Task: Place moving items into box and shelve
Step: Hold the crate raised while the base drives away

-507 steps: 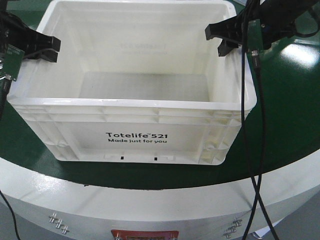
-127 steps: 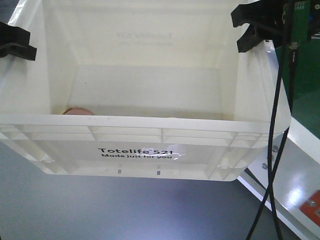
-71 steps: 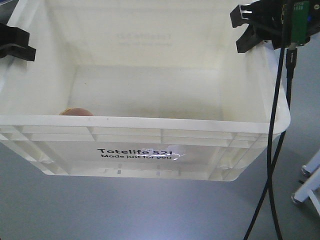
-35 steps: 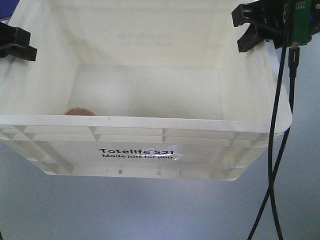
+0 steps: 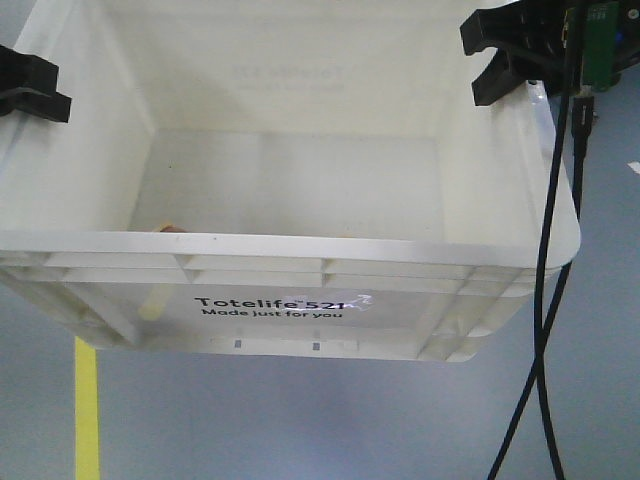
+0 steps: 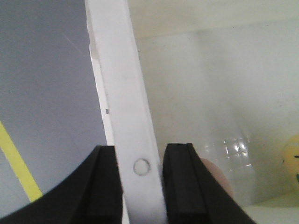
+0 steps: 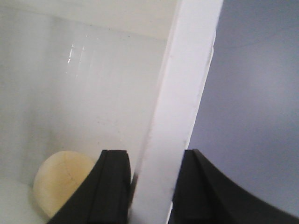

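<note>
L gripper (image 6: 140, 151) was clamped on the box (image 5: 300, 246) left rim, one finger inside, one outside. R gripper (image 7: 154, 156) gripped the right rim the same way. Pink toy (image 6: 216, 173) lay on the box bottom just inside the L inner finger, at the near-left corner; from the front only a sliver showed over the near wall. Yellow toy (image 7: 63, 182) sat on the bottom further right, below & inside the R inner finger, apart from the pink. Box hung over grey floor (image 5: 300, 420), w/ a yellow line (image 5: 87, 410) near-left. Black cable (image 5: 545, 300) draped down the right side.
</note>
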### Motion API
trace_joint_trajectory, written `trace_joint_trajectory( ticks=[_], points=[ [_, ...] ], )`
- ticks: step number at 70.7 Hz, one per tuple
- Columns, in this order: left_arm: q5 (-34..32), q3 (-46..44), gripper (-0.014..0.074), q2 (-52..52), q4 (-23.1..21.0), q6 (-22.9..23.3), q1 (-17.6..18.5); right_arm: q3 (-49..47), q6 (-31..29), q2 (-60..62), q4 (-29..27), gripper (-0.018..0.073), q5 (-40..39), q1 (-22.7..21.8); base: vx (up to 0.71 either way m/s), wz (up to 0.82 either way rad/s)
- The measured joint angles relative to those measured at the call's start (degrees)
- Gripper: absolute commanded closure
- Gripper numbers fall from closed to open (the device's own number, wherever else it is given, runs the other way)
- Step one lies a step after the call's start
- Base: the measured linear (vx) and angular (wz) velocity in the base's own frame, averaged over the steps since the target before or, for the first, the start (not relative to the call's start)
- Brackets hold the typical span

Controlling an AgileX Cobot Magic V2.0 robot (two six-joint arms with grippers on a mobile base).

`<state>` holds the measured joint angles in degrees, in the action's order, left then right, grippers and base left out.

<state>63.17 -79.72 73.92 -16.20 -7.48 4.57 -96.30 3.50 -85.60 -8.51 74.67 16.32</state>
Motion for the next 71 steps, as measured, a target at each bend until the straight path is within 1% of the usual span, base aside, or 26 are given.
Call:
trace_joint_trajectory(
  ticks=[35, 71],
  points=[
    [0.00, 0.00, 0.0613, 0.00, 0.00, 0.00, 0.00, 0.00, 0.00, 0.00, 0.00, 0.0571, 0.00, 0.00, 0.27, 0.50],
    [0.05, 0.00, 0.0613, 0.00, -0.05, 0.00, 0.00, 0.00, 0.00, 0.00, 0.00, 0.0571, 0.00, 0.00, 0.33, 0.24]
  ],
)
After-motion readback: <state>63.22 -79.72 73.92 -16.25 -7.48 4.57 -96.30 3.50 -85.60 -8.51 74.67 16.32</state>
